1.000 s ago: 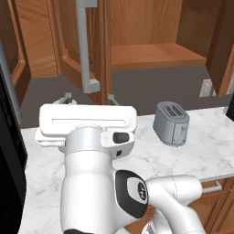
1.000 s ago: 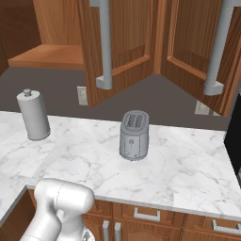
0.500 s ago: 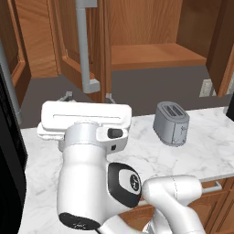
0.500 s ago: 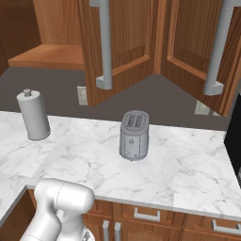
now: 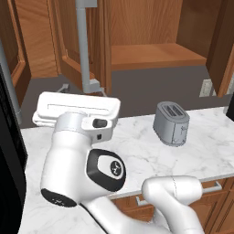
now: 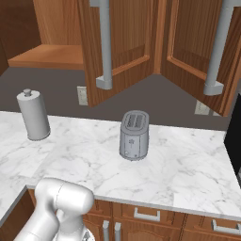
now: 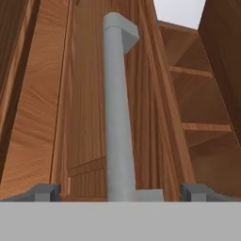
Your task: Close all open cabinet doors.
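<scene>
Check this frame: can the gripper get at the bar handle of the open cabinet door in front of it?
Probably yes. In the hand view the bar handle runs up between the two fingertips, nothing lies between them, and the gripper looks open around it.

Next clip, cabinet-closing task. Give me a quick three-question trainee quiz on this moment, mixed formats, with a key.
1. True or false: the cabinet doors above the counter are shut.
2. In the hand view, what stands between the two fingers? A) grey bar handle B) toaster C) paper towel roll
3. Fill in: the toaster stands on the ____ counter.

Key: 1 false, the doors hang open. 2 A. 3 marble.
</scene>
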Robot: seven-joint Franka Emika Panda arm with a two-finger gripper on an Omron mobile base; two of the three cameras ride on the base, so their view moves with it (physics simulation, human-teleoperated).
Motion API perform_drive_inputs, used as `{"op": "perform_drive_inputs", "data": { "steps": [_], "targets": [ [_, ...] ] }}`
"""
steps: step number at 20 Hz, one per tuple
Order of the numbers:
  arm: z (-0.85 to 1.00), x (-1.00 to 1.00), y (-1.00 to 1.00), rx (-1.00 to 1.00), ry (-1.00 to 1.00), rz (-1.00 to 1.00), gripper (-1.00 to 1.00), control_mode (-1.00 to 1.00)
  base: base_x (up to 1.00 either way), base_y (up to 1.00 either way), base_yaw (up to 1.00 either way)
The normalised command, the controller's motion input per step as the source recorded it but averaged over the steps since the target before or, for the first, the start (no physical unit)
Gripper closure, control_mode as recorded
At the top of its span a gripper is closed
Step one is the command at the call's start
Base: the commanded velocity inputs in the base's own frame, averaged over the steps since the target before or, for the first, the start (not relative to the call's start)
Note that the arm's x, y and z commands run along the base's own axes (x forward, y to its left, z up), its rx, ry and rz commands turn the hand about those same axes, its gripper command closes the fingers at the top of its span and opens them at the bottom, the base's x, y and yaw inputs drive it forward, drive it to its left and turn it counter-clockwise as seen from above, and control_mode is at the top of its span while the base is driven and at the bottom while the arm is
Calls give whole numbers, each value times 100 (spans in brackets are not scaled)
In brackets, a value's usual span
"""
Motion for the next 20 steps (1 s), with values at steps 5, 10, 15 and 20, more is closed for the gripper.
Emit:
{"op": "perform_drive_inputs", "data": {
  "steps": [5,10,15,20],
  "targets": [
    [-14,23,27,0,0,-11,-100,-100,0,0,0],
    [-13,13,10,0,0,-8,-100,-100,0,0,0],
    [-6,15,0,0,0,-7,-100,-100,0,0,0],
    [-13,18,0,0,-1,-7,-100,-100,0,0,0]
  ]
}}
